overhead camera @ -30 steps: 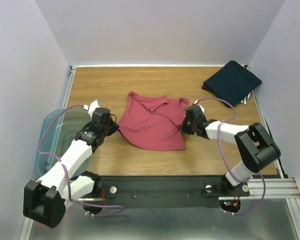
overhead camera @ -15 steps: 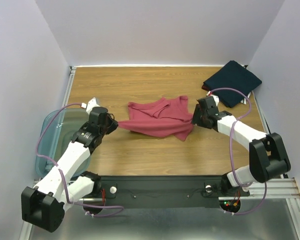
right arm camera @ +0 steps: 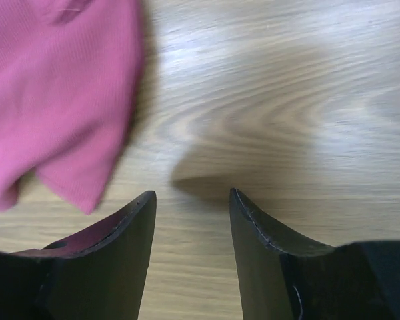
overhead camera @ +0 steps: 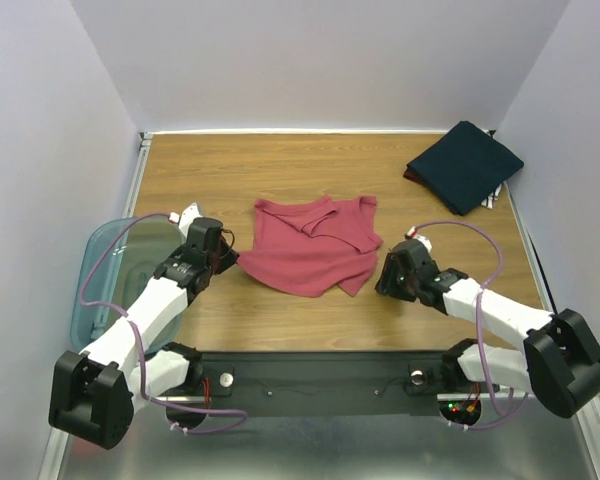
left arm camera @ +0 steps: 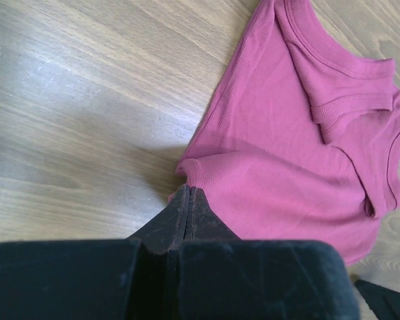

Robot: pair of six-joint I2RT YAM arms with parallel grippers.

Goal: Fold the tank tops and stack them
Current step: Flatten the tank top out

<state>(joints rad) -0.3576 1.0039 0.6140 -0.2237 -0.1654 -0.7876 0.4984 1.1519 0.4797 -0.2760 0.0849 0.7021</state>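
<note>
At bench [overhead camera: 210, 165] centre: maroon tank top [overhead camera: 310, 255], rumpled. Left tool [left arm camera: 187, 193] clamped on its hem corner; right tool [right arm camera: 192, 195] parted, empty, beside it. Navy tank top [overhead camera: 467, 165] folded, far right. Opposite corner should be pinched, then cloth drawn flat.

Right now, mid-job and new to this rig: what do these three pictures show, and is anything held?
Two robot arms sit at the near edge of the table. The wide picture looks down from above and behind them; the two close-ups come from cameras on each wrist. A maroon tank top lies rumpled mid-table, a folded navy tank top sits at the far right corner, a teal bin at the left. The left jaws are shut, pinching the maroon top's corner; the right jaws are open, empty.
</note>
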